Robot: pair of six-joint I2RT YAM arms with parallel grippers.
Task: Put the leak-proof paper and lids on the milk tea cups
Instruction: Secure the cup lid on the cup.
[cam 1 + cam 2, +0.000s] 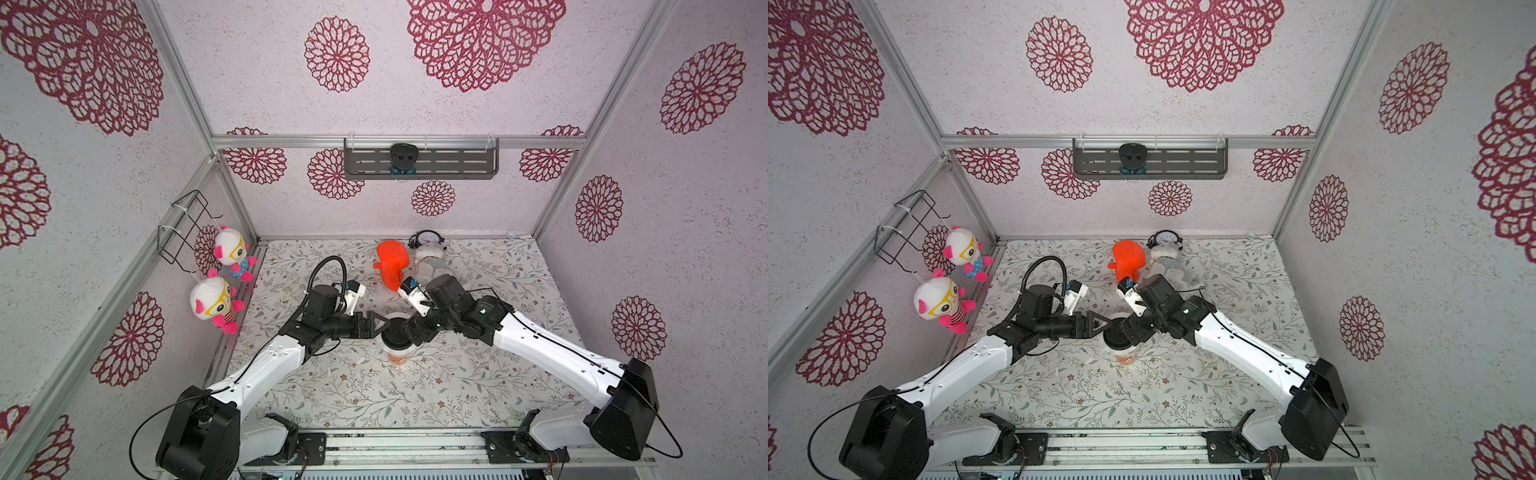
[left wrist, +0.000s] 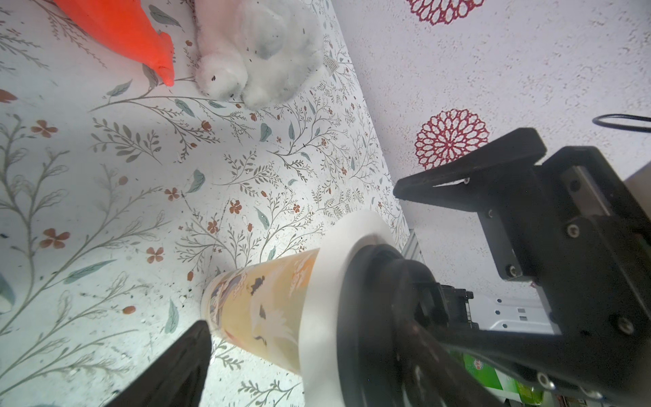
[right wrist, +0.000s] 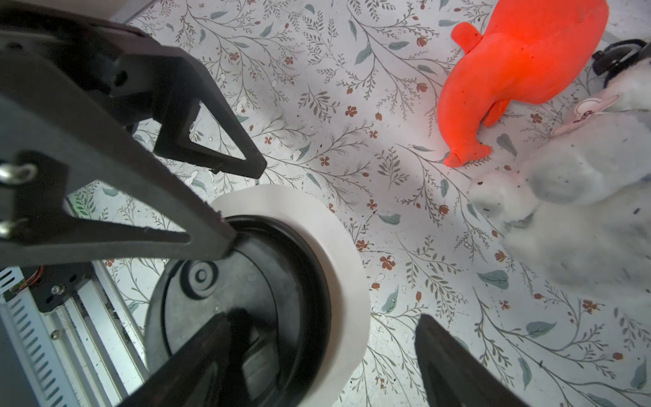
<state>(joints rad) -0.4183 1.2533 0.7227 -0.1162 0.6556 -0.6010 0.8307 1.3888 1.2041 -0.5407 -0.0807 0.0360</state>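
Leak-proof paper [image 3: 338, 246] sits pinned over the cup [image 2: 260, 310] by the black lid [image 3: 229, 299], so left hand [image 3: 245, 206] and right hand [image 3: 324, 319] gape empty.

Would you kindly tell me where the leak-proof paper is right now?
In both wrist views the leak-proof paper lies over the mouth of the milk tea cup, under the black lid, mid-table, nearer the camera than the orange toy.

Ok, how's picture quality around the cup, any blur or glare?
Left wrist view: the black lid smears soft close to the lens, the cup is sharp. Right wrist view: the orange toy blows out, glowing. Both top views: evenly lit, sharp.
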